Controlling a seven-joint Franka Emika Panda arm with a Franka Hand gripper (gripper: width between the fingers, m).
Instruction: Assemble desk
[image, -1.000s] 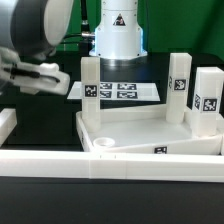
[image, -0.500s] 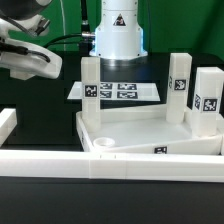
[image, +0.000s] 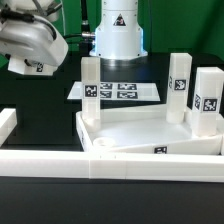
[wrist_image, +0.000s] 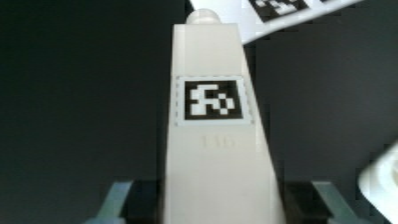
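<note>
The white desk top (image: 140, 128) lies on the table, rim up, with three square tagged legs standing in its corners: one at the back left (image: 90, 85) and two at the exterior view's right (image: 178, 82) (image: 207, 100). A round corner socket (image: 105, 143) at the front left stands open. My gripper (image: 34, 60) is high at the exterior view's upper left, away from the desk top, shut on the fourth leg (image: 36, 68). In the wrist view that leg (wrist_image: 217, 110) runs lengthwise between my fingers (wrist_image: 125, 200), its tag facing the camera, with my gripper (wrist_image: 217, 205) closed around it.
The marker board (image: 118, 90) lies behind the desk top, in front of the robot base (image: 118, 30). A long white border rail (image: 110, 162) runs along the front, and another (image: 8, 122) stands at the exterior view's left.
My gripper has risen and turned at the upper left, carrying the leg with it; the leg's tag now faces the exterior camera. The desk top and its three legs have not moved.
</note>
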